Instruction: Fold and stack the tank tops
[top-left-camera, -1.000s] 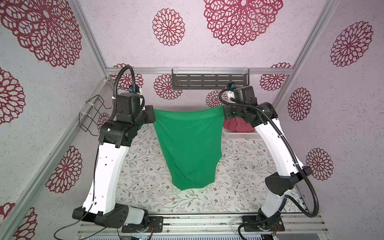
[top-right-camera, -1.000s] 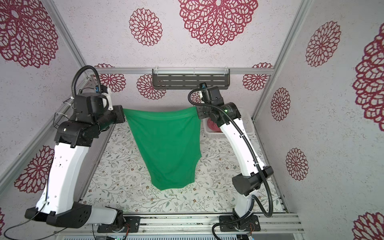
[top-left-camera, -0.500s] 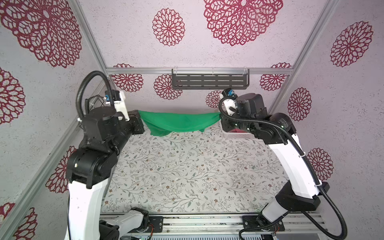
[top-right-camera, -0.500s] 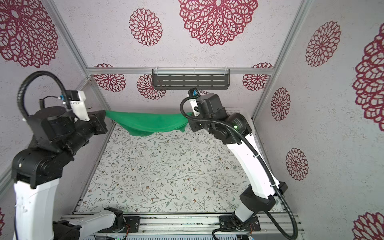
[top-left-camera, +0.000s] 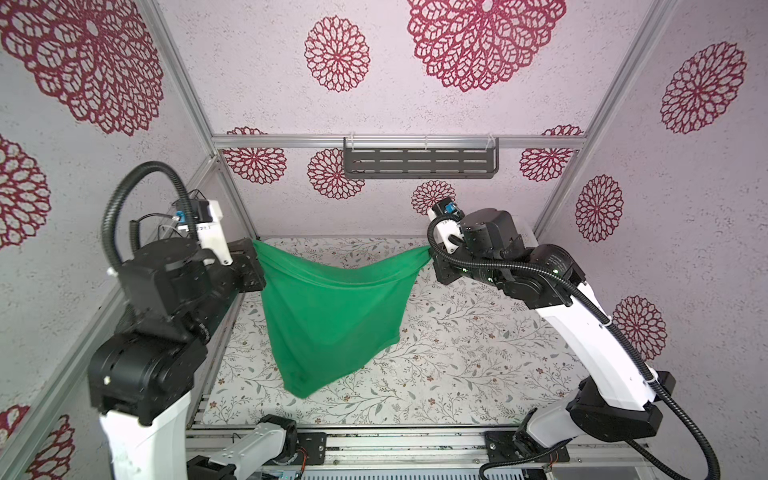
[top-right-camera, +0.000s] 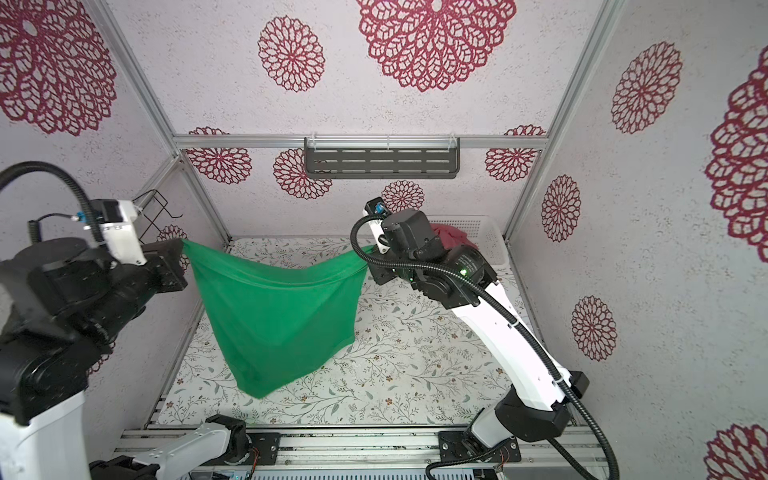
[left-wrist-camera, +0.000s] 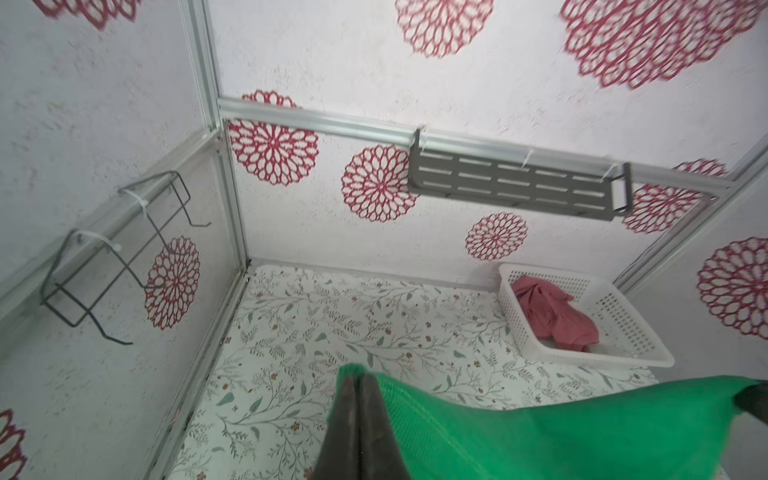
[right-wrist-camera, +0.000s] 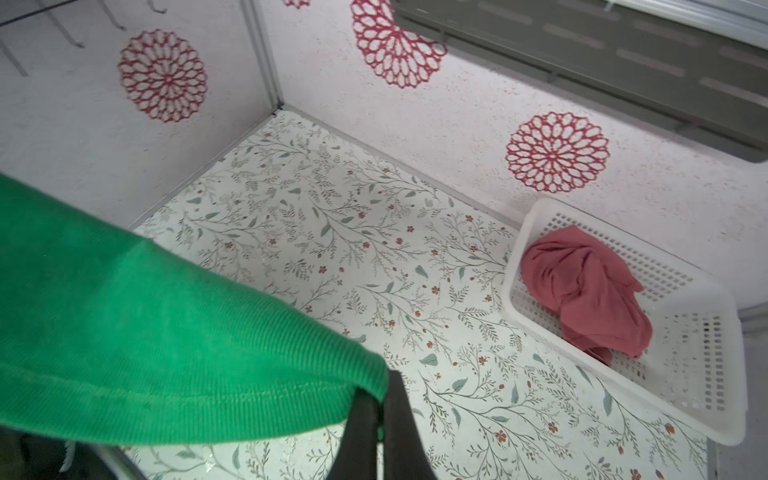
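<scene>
The bright green tank top (top-left-camera: 332, 320) (top-right-camera: 278, 320) hangs in the air between my two grippers, its upper edge sagging and its lower end dangling just above the floral table. My left gripper (top-left-camera: 255, 249) (left-wrist-camera: 355, 376) is shut on its left upper corner. My right gripper (top-left-camera: 430, 251) (right-wrist-camera: 380, 395) is shut on its right upper corner, and the green cloth (right-wrist-camera: 145, 332) drapes away from the jaws. The pinkish red tank top (right-wrist-camera: 590, 291) (left-wrist-camera: 552, 316) (top-right-camera: 451, 239) lies crumpled in the white basket (right-wrist-camera: 521, 245) (left-wrist-camera: 598, 361) at the back right.
A grey slotted shelf (top-left-camera: 419, 162) hangs on the back wall. A black wire rack (left-wrist-camera: 116, 257) (top-right-camera: 156, 216) is fixed to the left wall. Walls close in the floral table (top-left-camera: 457, 353) on three sides, and the arms' base rail (top-left-camera: 415, 444) runs along the front.
The green tank top hung long a second ago, then swung up toward the back as a bunched band, and now hangs down again. Both arms have moved apart and lower, still gripping it.
</scene>
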